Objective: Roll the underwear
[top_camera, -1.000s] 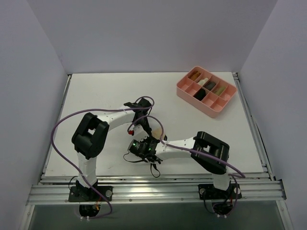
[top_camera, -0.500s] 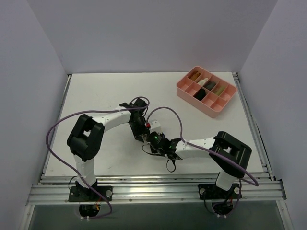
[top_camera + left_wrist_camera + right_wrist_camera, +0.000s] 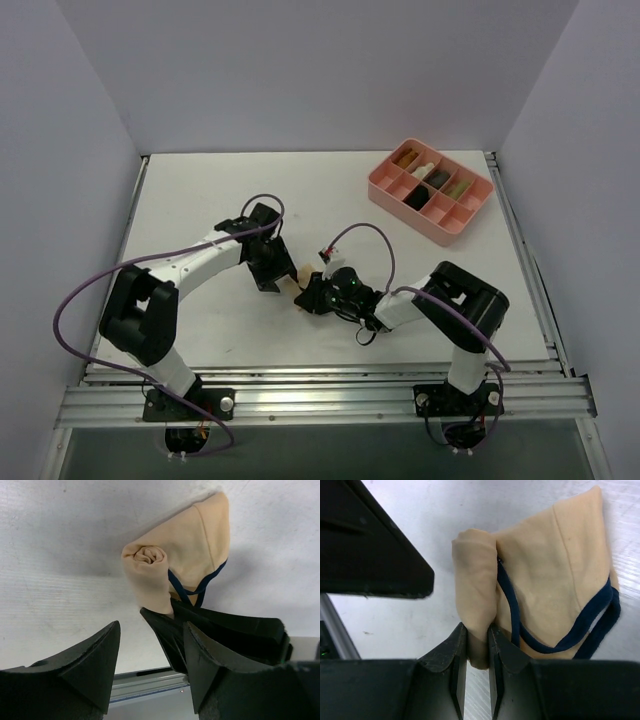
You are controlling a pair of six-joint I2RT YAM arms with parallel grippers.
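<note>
Underwear of soft tan cloth with thin dark trim [image 3: 550,570] lies on the white table [image 3: 200,200], near the middle, between the two arms. One edge of it is wound into a small tight roll, and the rest lies flat beside the roll. The right gripper [image 3: 476,642] is clamped on one end of this roll, with the cloth squeezed between both fingers. The left gripper [image 3: 151,630] has its fingers spread wide and holds nothing; the roll is just in front of the gap. A pink divided plastic tray [image 3: 405,212] stands well apart.

2 white arms [image 3: 195,262], black joints [image 3: 140,322], purple cables [image 3: 57,318].
</note>
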